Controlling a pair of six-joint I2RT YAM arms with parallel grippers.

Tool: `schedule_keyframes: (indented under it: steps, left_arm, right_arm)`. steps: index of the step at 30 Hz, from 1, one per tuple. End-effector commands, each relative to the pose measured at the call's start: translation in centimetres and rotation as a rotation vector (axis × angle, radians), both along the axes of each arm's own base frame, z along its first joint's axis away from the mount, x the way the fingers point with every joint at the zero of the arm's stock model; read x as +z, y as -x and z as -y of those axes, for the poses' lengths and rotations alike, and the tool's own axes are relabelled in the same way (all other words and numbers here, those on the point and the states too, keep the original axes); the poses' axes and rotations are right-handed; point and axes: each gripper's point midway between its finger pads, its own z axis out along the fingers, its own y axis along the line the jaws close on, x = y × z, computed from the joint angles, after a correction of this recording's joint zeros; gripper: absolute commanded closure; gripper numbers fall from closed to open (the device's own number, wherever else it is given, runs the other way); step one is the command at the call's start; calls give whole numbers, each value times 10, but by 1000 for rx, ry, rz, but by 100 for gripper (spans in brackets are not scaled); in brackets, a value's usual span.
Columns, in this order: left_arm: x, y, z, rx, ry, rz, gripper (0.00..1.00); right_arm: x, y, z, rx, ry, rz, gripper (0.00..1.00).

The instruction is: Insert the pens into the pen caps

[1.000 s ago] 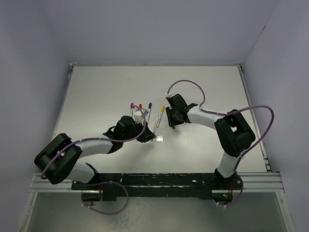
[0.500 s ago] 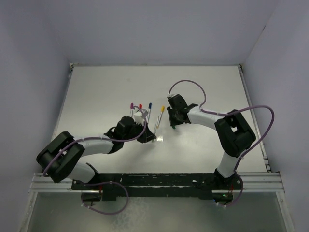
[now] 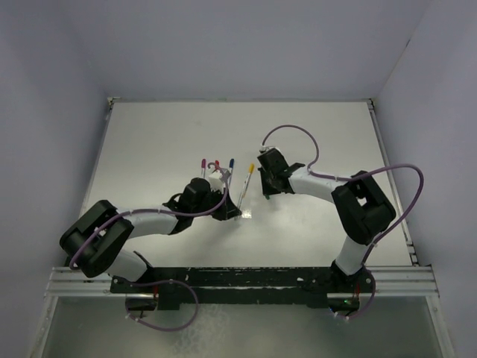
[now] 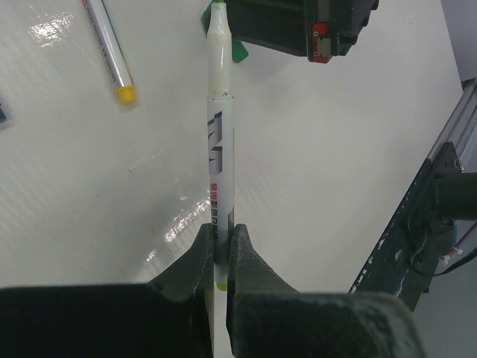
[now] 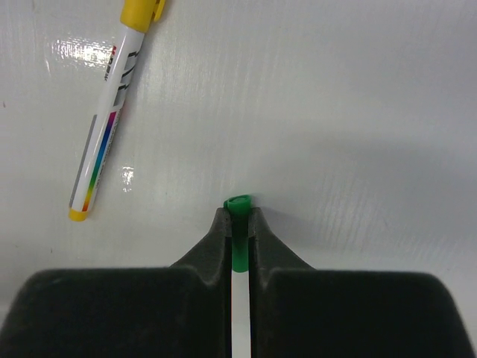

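Observation:
My left gripper (image 4: 221,231) is shut on a silvery-white pen (image 4: 220,149) with a green end. The pen points at my right gripper, but its tip stops short of that gripper's fingers. My right gripper (image 5: 238,212) is shut on the green cap (image 5: 238,224), close above the table. In the top view the left gripper (image 3: 227,209) and right gripper (image 3: 264,192) face each other mid-table. A yellow-capped pen (image 5: 108,127) lies between them, also visible in the left wrist view (image 4: 108,48) and the top view (image 3: 246,183).
Three capped pens lie side by side beyond the left gripper: purple (image 3: 203,161), red (image 3: 216,163), partly hidden, and blue (image 3: 231,162). The white table (image 3: 149,149) has raised edges and walls at back and sides. A black rail (image 4: 417,224) runs along the near edge.
Both grippers have barely moved. The left keeps its hold on the pen, and the right has just closed on the green cap. The lying pens have not moved.

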Motion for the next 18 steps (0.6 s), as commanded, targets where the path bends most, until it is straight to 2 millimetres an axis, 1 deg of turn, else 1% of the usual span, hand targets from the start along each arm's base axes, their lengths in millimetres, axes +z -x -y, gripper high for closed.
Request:
schedule_keyframes:
  steps: [1, 3, 5, 8, 11, 14, 15, 16, 18]
  left_arm:
    - [9, -11, -1, 44, -13, 12, 100]
    - [8, -12, -3, 41, -42, 14, 100]
    - [8, -12, -3, 24, -55, 20, 100]
    - [17, -9, 3, -20, -16, 49, 100]
    - [24, -10, 9, -33, 4, 59, 100]
    - [32, -8, 17, -58, 29, 85, 100]
    - [35, -7, 21, -66, 44, 93, 100]
    - [40, -5, 25, -76, 64, 104, 100]
    - [51, -2, 34, -97, 104, 133, 100]
  right_arm:
    - [-51, 63, 41, -8, 195, -258, 100]
    - [-42, 57, 40, -22, 195, -235, 100]
    - [-29, 52, 36, -35, 170, -208, 100]
    - [11, 27, 12, -22, 59, -94, 100]
    - [53, 7, -2, -9, -41, 47, 100]
    - [93, -7, -6, -8, -108, 192, 100]
    - [103, -10, -5, -15, -122, 228, 100]
    - [119, -15, -8, -20, -160, 286, 100]
    - [130, -13, -4, -25, -196, 342, 100]
